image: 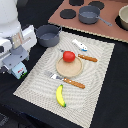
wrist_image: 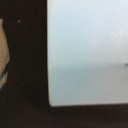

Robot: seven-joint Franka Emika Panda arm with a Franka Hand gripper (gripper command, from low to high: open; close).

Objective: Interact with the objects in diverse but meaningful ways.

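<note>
Black tabletop (image: 107, 95) carrying striped beige placemat (image: 95, 65). Gripper (image: 19, 70) beside the placemat; jaw opening cannot be told. Pale blue-white carton (wrist_image: 85, 50) fills wrist view. On placemat: red tomato (image: 69, 56), yellow banana (image: 60, 95). Grey two-handled pot (image: 48, 35) beside the placemat.

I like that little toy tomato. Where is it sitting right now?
In the exterior view, the red tomato rests on a round wooden plate in the middle of the striped placemat, between the knife and the fork.

Red tomato (image: 69, 56) on round wooden plate (image: 68, 69)
</note>
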